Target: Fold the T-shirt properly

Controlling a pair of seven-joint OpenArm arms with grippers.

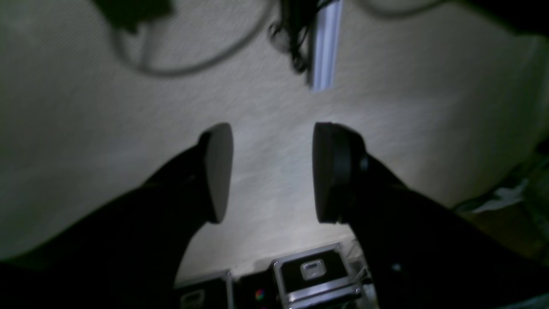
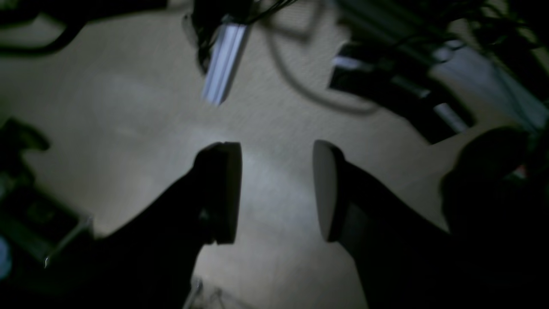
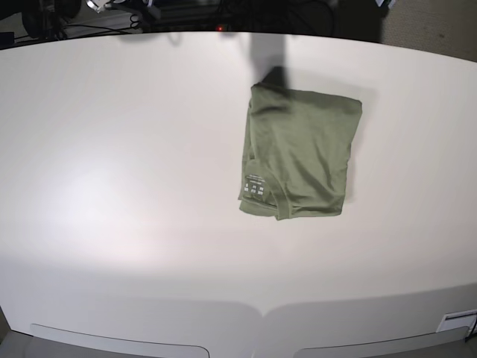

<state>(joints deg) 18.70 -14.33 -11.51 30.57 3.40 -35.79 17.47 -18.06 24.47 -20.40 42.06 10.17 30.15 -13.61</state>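
In the left wrist view the left gripper [image 1: 272, 171] fills the lower middle of the frame, and its two dark pads stand apart with nothing between them. Past the pads there is only pale carpet, some black cables [image 1: 180, 64] at the top, and a silver-edged case [image 1: 313, 274] at the bottom. The right wrist view looks much the same: the right gripper [image 2: 276, 191] sits in the lower middle, its pads spread apart and holding nothing, with carpet and dark blurry gear behind. No shirt shows in either wrist view, so both arms seem to be pulled back off the table, pointing at the floor. In the base view neither arm can be seen at all. The white table [image 3: 112, 186] takes up nearly the whole frame. The T-shirt [image 3: 302, 153] lies on it a little right of the middle, in the upper half of the frame. It is already a neat green block, a bit taller than wide, with its long side running from near to far. The neck is at the near end, at the lower left of the block. Because the shirt sits right of the middle, I think the right arm would be the nearer one to reach it. A small white label [image 3: 257, 185] shows inside the neck, but its writing is too tiny to read. The folding looks done or nearly done.
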